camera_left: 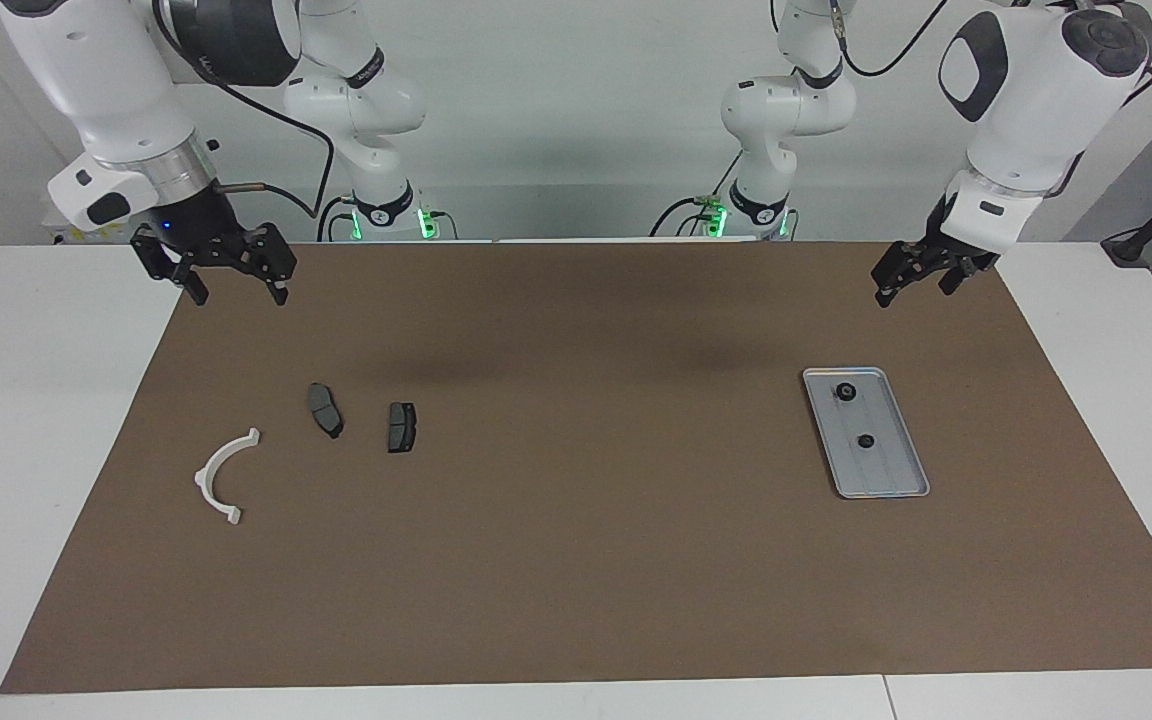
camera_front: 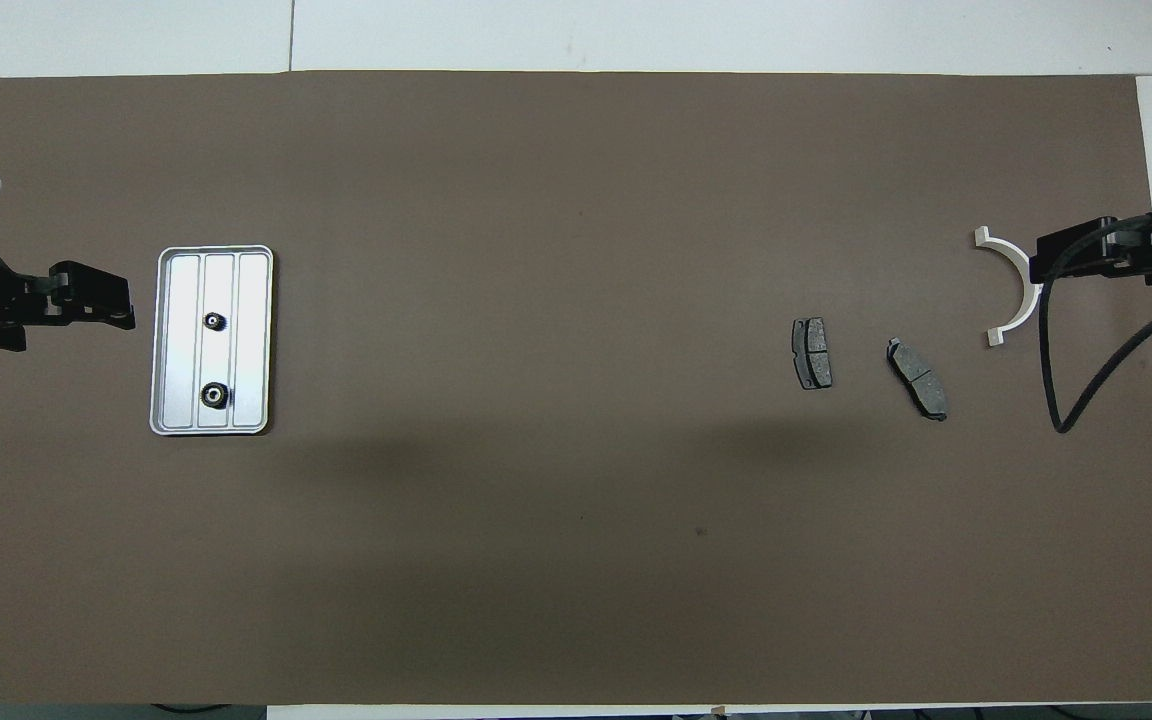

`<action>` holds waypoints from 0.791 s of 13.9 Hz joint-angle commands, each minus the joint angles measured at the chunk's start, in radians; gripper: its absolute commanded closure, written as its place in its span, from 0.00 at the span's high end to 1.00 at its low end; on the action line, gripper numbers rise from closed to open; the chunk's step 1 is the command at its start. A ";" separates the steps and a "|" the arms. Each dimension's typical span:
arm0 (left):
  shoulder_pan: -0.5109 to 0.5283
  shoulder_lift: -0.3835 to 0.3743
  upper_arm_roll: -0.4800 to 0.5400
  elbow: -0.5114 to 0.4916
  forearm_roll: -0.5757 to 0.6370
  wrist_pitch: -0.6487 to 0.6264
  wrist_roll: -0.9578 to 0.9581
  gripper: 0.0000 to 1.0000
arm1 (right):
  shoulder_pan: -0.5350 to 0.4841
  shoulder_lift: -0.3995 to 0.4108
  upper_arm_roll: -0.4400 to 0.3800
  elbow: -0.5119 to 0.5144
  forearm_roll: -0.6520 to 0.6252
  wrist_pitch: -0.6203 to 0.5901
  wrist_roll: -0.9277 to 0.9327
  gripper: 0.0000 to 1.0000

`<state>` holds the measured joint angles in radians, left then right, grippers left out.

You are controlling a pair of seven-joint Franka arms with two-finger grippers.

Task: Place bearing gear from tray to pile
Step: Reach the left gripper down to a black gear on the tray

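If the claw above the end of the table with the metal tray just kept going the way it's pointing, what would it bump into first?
The left gripper hangs open, pointing down. Going straight on, it would most likely meet the tray with its two small gears first. Depth is hard to judge, so it might hit a gear first.

1. The mat [camera_left: 576,560] over the table is plain dull brown, with soft darker shadow patches.
2. The table [camera_left: 36,400] around it is white.
3. The tray [camera_left: 886,470] is silver-grey metal, with lengthwise ridges as its only pattern.
4. The two bearing gears [camera_left: 846,392] on it are black, perhaps with a paler centre, though they are too small to be sure.
5. The half-ring bracket [camera_left: 211,480] is white.
6. The two brake pads [camera_left: 325,409] are dark grey.
7. The arms [camera_left: 106,90] are white with black joints; both grippers are black, and green lights glow at the bases.
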<state>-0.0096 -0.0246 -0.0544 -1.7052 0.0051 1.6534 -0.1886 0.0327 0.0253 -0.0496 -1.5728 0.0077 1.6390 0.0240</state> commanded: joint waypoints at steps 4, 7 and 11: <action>0.013 -0.014 -0.005 0.001 -0.014 -0.003 0.020 1.00 | -0.005 -0.004 0.007 -0.003 -0.014 -0.011 -0.019 1.00; 0.019 -0.018 -0.045 0.002 -0.008 0.014 0.012 1.00 | -0.005 -0.004 0.007 -0.003 -0.012 -0.011 -0.019 1.00; 0.020 -0.020 -0.036 -0.005 -0.010 -0.018 0.009 1.00 | -0.005 -0.004 0.007 -0.003 -0.014 -0.011 -0.019 1.00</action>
<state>-0.0083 -0.0271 -0.0886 -1.7042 0.0047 1.6532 -0.1828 0.0327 0.0253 -0.0496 -1.5728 0.0077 1.6390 0.0240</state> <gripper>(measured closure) 0.000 0.000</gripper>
